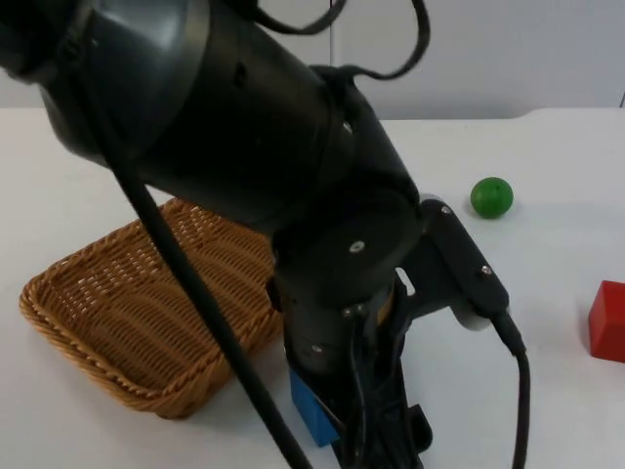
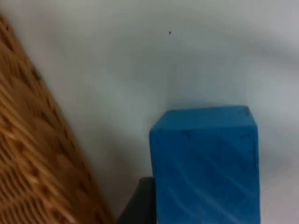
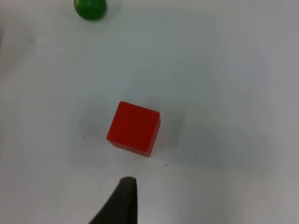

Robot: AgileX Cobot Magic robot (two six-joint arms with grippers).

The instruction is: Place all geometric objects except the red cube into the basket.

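A blue cube [image 1: 311, 412] sits between the fingers of my left gripper [image 1: 342, 430], which is shut on it near the table's front edge, just right of the wicker basket [image 1: 117, 313]. In the left wrist view the blue cube [image 2: 205, 163] is close up, with one black fingertip [image 2: 139, 203] against its side and the basket's weave [image 2: 32, 154] beside it. A green ball [image 1: 491, 196] lies at the back right. The red cube [image 1: 608, 320] rests at the right edge. My right gripper hangs above the red cube [image 3: 133, 128], with one fingertip [image 3: 122, 200] showing; the green ball [image 3: 90, 8] lies beyond.
The left arm's bulky body [image 1: 254, 147] crosses the middle of the top view and hides the table beneath it. White table [image 1: 547, 264] stretches between the ball and the red cube. The grey partition wall [image 1: 488, 49] closes the back.
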